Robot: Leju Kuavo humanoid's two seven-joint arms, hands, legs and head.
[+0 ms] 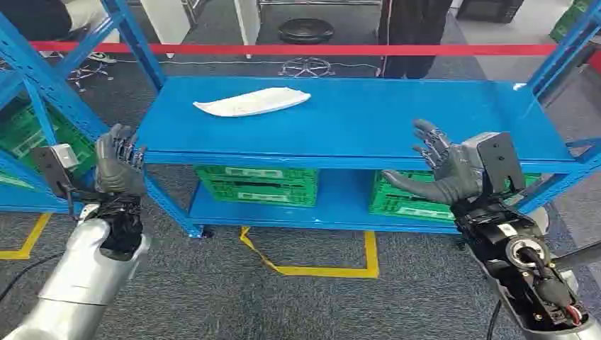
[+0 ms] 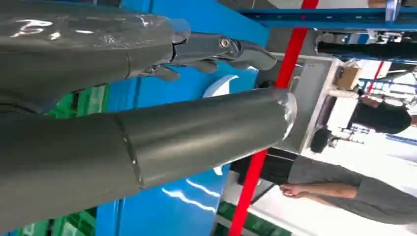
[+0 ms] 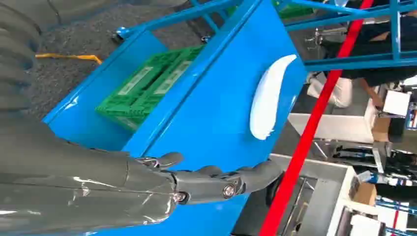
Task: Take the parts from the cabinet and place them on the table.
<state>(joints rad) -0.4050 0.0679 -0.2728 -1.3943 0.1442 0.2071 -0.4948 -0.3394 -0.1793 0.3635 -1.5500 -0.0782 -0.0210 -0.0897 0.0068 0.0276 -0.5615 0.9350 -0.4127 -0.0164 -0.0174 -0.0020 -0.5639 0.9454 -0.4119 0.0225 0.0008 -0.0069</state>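
The task looks barely begun: the white part (image 1: pixel 252 102) lies untouched on the blue shelf (image 1: pixel 368 124), well ahead of both hands. The left hand (image 1: pixel 119 161) and right hand (image 1: pixel 443 170) hover empty at the shelf's front edge, fingers spread; grasping and carrying remain

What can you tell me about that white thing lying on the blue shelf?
The white part is a long, thin, slightly curved piece, pointed at one end and blunter at the other, smooth and plastic-looking with a faint gloss. It lies flat on the top blue shelf, toward its far left area, resting only on the shelf surface. Neither the left hand nor the right hand touches it; both are held up in front of the shelf's near edge, holding nothing.
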